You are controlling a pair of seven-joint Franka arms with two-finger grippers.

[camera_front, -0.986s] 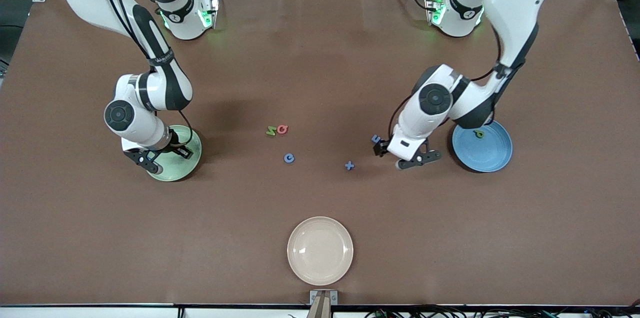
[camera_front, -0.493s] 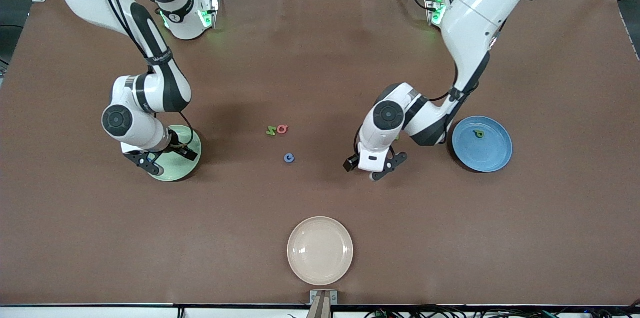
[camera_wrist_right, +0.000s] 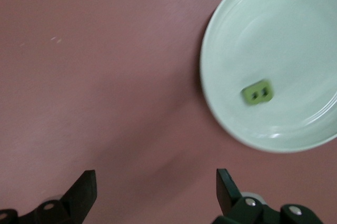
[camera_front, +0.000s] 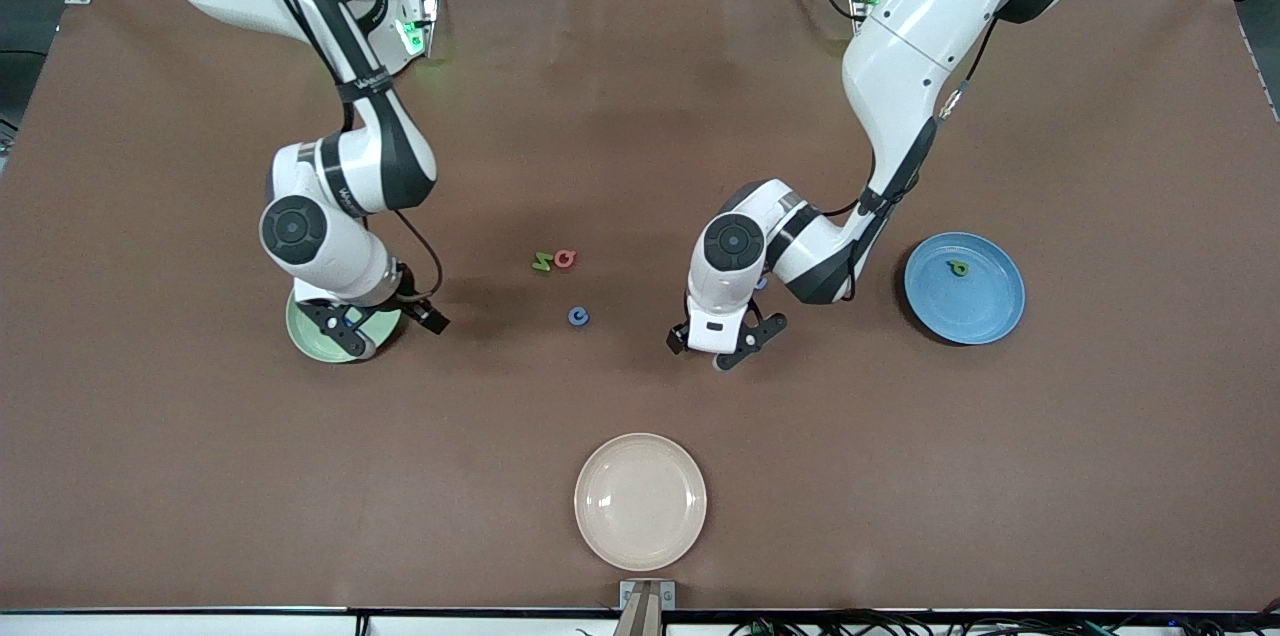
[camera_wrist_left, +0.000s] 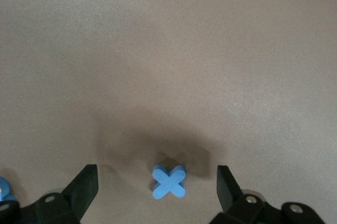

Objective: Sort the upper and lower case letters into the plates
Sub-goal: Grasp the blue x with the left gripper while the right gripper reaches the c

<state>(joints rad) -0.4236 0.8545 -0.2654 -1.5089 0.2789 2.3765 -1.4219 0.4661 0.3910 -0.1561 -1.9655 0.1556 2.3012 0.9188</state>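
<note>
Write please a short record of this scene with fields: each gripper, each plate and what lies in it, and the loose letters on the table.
left gripper: open, over the blue x-shaped letter on the table
right gripper: open, empty, over bare table beside the pale green plate
pale green plate content: one green letter B
blue plate content: one green letter
cream plate: nothing in it, nearest the front camera
loose letters, mid-table: green letter N touching red letter; blue letter nearer the camera
</note>
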